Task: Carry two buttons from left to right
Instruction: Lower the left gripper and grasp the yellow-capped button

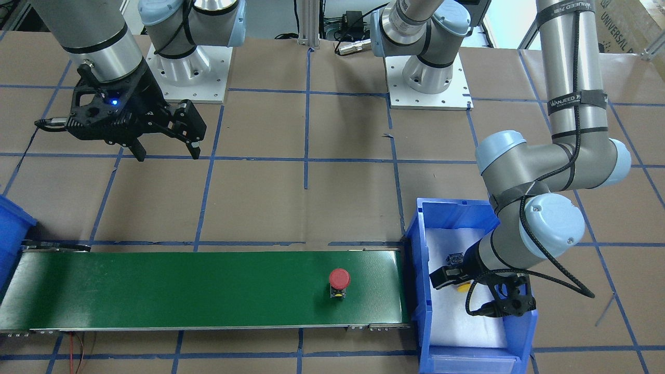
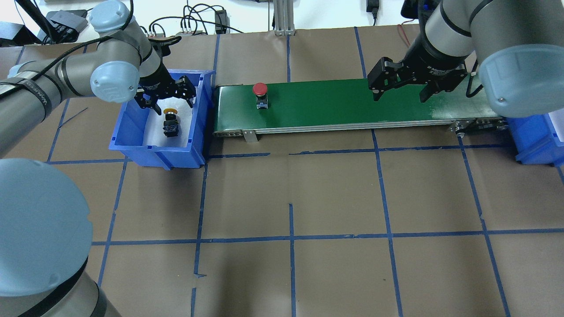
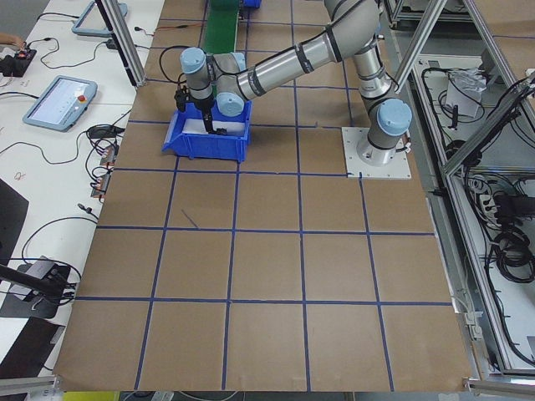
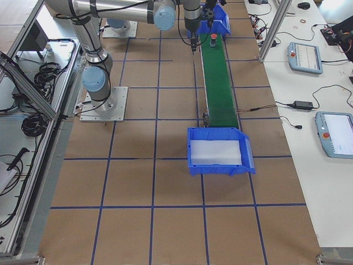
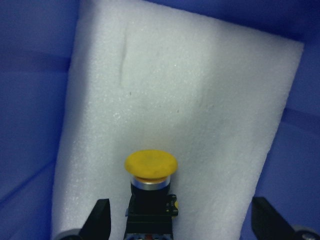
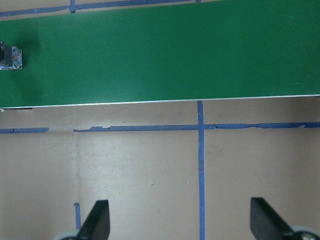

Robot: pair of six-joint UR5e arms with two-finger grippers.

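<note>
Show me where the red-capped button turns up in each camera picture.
Front-facing: red button stands right of middle on the green belt.
Overhead: red button near the belt's left end.
Exterior left: cannot make it out.
Exterior right: red button near the belt's far end.
Left wrist: not in it.
Right wrist: at the left edge, only its body shows.
Shared landmark: the green belt.

counter (image 2: 291, 273) covered in brown paper, marked into squares by blue tape (image 2: 343, 237). green conveyor belt (image 2: 335, 103) runs lengthwise across the far part of the counter. blue bin (image 2: 132, 147) sits against its left end, lined with white foam (image 5: 190, 100). second blue bin (image 4: 216, 168) stands just beside the right end, foam liner (image 4: 215, 152) inside. two teach pendants (image 4: 305, 58) lie on a white side table (image 4: 287, 165). black cables (image 2: 194, 26) run behind the counter.
</note>
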